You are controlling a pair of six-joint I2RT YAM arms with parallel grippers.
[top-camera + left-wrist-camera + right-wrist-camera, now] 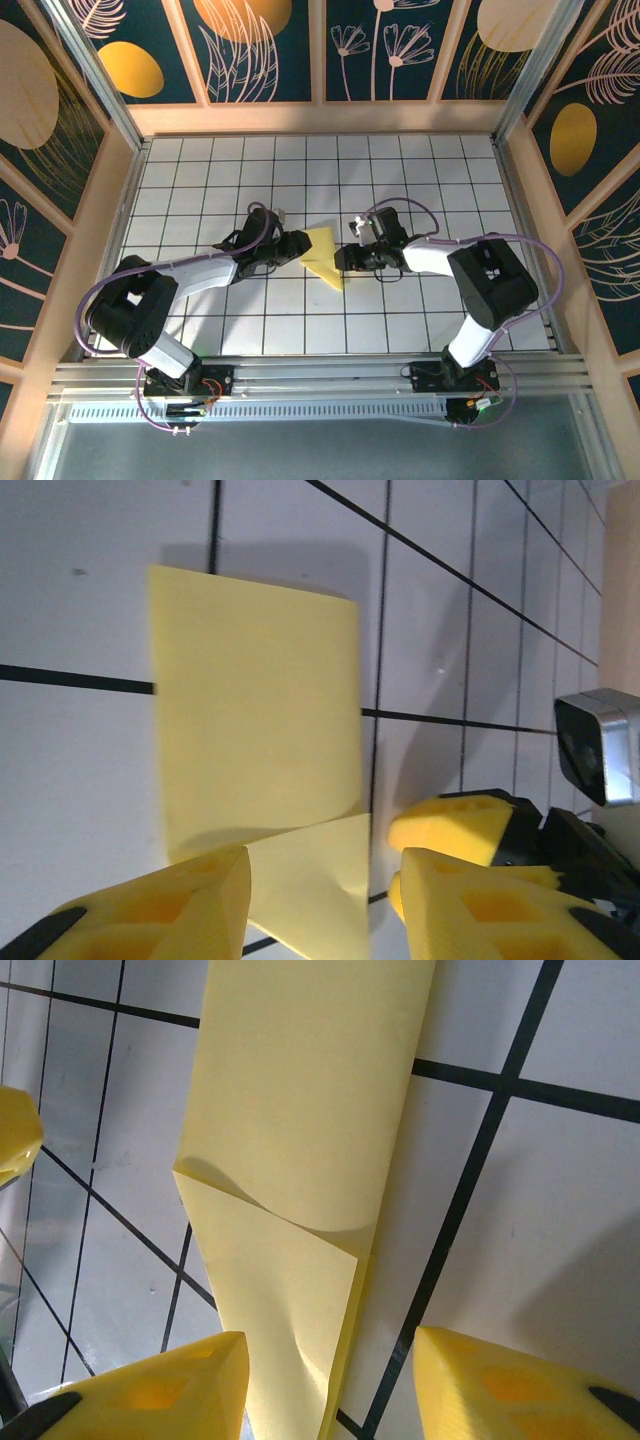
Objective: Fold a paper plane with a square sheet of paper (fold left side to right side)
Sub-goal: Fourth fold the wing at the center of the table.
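Observation:
The yellow sheet of paper (322,252) lies on the white grid table (200,170), folded into a narrow shape whose point faces the near right. My left gripper (297,247) is at its left edge and my right gripper (346,258) at its right edge. In the left wrist view the paper (255,700) shows a triangular flap (315,880) lifted slightly between my open left gripper (325,910). One right fingertip (450,825) is close by. In the right wrist view the paper (300,1090) runs between the spread fingers of my right gripper (335,1390); nothing is pinched.
Wooden walls (320,118) with dark painted panels enclose the table on three sides. An aluminium rail (320,375) carrying both arm bases runs along the near edge. Bare grid tiles surround the paper.

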